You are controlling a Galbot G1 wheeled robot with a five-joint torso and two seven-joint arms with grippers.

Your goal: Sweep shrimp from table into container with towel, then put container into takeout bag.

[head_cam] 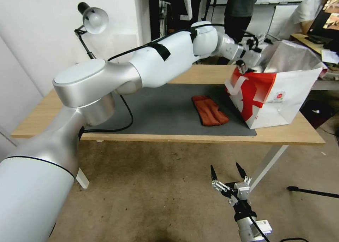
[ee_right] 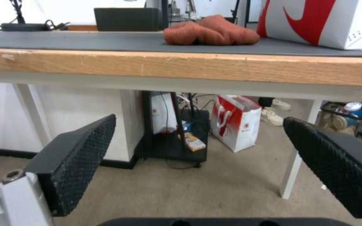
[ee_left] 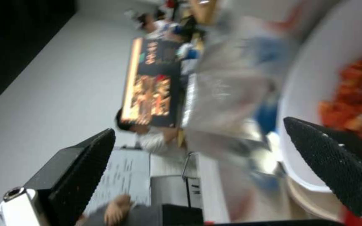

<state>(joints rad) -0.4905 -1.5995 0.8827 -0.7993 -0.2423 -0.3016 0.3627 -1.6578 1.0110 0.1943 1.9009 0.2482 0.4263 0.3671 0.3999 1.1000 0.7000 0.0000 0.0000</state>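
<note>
Left arm stretches across the table (head_cam: 46,118), its gripper (head_cam: 247,63) at the bag's (head_cam: 282,93) mouth, fingers spread wide beside the bowl (ee_left: 315,94) of shrimp (ee_left: 353,97). Towel (head_cam: 209,110) lies on the mat (head_cam: 162,111) beside the bag. Right gripper (head_cam: 229,174) hangs below the table edge, fingers apart.

Bright room, motion-blurred left wrist view

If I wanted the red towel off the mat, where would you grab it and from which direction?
Take the towel from straight above, pinching the raised fold along its middle. It lies flat on the dark mat with bare mat on its left, so a flat side approach would likely only slide it. The takeout bag stands close on its right, so come down slightly from the left.
</note>
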